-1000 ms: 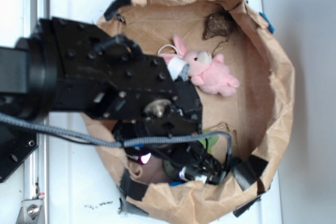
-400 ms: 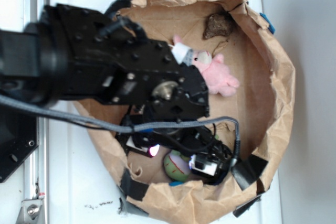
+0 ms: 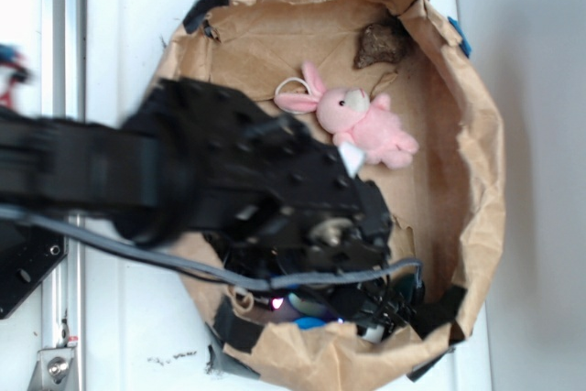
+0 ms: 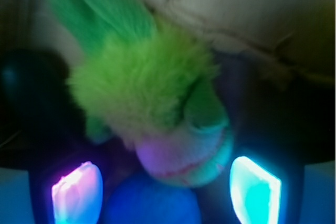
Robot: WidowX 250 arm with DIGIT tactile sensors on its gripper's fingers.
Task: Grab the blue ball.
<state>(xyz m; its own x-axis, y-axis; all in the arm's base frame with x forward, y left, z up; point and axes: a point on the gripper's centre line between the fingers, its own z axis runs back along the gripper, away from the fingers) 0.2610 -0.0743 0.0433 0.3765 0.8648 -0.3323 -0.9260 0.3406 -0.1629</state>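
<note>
In the wrist view the gripper (image 4: 165,195) was seen spread, its glowing fingertips (image 4: 76,192) on either side of the ball (image 4: 152,203). The ball was pressed against a green plush (image 4: 147,98), seemingly not yet pinched. A pink bunny (image 3: 362,121) lay apart in the paper bowl (image 3: 481,180).

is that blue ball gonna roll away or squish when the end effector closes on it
The blue ball looks round and smooth, so it could likely roll or slip sideways. The green plush toy seems to rest against it and may damp that. Firmness can't be told.
</note>
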